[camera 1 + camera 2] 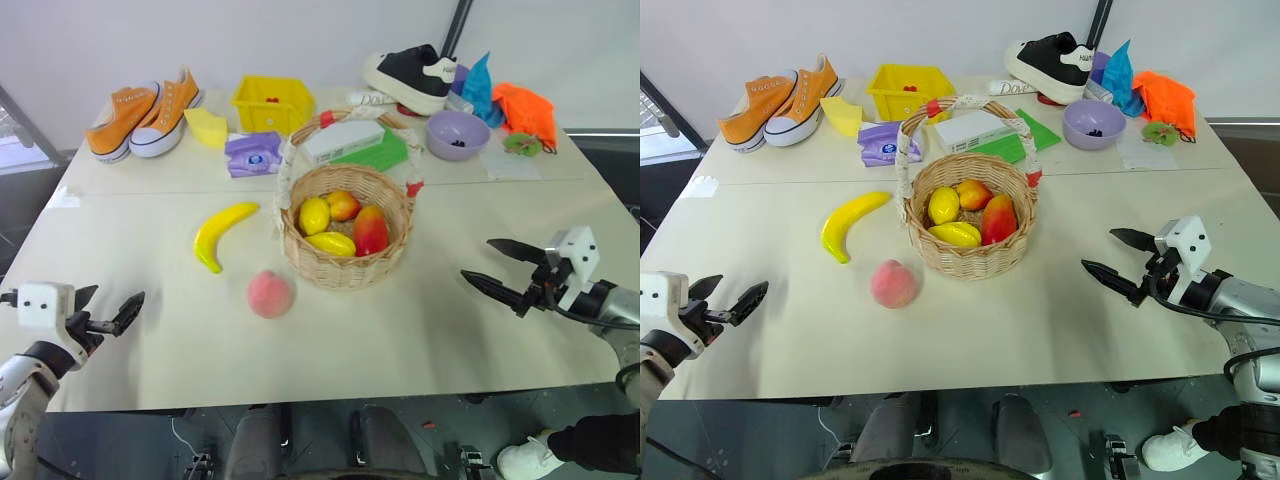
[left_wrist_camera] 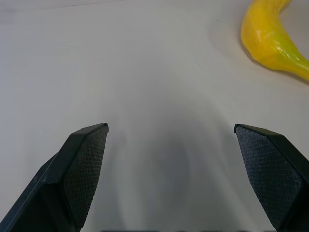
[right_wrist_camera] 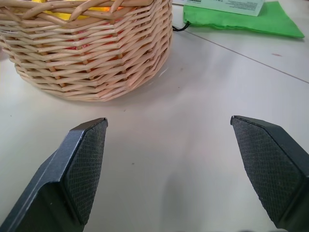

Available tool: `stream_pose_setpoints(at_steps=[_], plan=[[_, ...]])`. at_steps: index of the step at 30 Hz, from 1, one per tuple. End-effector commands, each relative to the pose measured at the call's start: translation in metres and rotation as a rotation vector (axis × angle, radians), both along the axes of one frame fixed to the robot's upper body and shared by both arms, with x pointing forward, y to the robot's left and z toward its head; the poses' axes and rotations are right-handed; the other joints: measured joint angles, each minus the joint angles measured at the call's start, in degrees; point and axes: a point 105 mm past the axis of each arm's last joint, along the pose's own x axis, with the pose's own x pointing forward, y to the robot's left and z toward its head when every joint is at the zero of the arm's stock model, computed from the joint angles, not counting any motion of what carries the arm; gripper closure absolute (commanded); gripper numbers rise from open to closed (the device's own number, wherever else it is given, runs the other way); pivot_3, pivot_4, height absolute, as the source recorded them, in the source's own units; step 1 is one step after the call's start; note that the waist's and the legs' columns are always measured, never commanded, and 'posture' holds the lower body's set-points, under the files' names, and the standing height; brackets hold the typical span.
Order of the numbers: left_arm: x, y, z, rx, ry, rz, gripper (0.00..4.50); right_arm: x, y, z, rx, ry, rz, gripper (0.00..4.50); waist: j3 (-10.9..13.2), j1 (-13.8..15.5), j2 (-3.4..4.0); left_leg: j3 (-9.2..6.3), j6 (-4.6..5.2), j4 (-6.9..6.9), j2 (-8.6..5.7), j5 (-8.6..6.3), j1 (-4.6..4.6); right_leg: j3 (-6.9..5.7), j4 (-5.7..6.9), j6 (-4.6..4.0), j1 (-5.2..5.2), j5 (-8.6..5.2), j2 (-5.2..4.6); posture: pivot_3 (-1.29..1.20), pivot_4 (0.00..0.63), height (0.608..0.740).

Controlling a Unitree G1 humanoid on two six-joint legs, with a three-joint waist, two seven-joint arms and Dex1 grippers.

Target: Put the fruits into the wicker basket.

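The left tool point(image 1: 108, 306) is hovering over the near left corner of the table point(image 1: 420, 330), fingers spread wide and gripping nothing. The right tool point(image 1: 495, 265) is hanging over the near right side, equally spread and empty, pointing toward the basket point(image 1: 345, 262).

The banana point(image 1: 220, 233) is lying on the pale table left of the basket, apart from it. The peach point(image 1: 270, 294) is sitting nearer the front edge, just off the basket's left side. Inside the basket, smaller yellow and red-orange fruits point(image 1: 343, 224) are resting.

Along the far edge, orange sneakers point(image 1: 145, 113), a yellow bin point(image 1: 272, 103), a purple pack of wipes, a white box point(image 1: 343, 141) on green cloth point(image 1: 378, 154), a purple bowl point(image 1: 457, 134), a black shoe point(image 1: 412, 76) and an orange bag point(image 1: 524, 110) are crowding the table. A seam is running across the table behind the basket. A white wall point(image 1: 300, 40) is standing behind it all.
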Motion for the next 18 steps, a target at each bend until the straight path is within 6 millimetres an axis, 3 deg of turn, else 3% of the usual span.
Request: stream_pose_setpoints(at_steps=[1, 9, 18], plan=[[0.003, 0.002, 0.014, 0.037, -0.048, 0.001, 0.00, 0.001, 0.001, 0.007, -0.005, -0.047, 0.004, 0.21, 0.00, -0.01, 0.00, 0.00, 0.00, 0.00, 0.00, 0.00, 0.00, 0.00, 0.00, 0.00, 0.00, 0.00, 0.00, 0.00, 0.150, 0.733], [0.011, -0.003, 0.016, 0.022, -0.058, 0.009, 0.00, 0.004, 0.001, 0.005, -0.017, -0.060, -0.002, 0.21, 0.00, 0.00, 0.00, 0.00, 0.00, 0.01, 0.00, 0.00, 0.00, 0.00, 0.00, 0.00, 0.01, 0.00, 0.00, 0.00, 0.150, 0.733], [0.038, -0.040, 0.036, 0.019, -0.080, -0.130, 0.00, -0.001, 0.019, 0.016, -0.014, -0.086, 0.067, 0.21, 0.00, 0.25, 0.00, 0.01, 0.01, 0.04, -0.01, 0.01, 0.00, -0.01, 0.03, 0.03, 0.04, 0.01, 0.00, 0.00, 0.150, 0.733]])
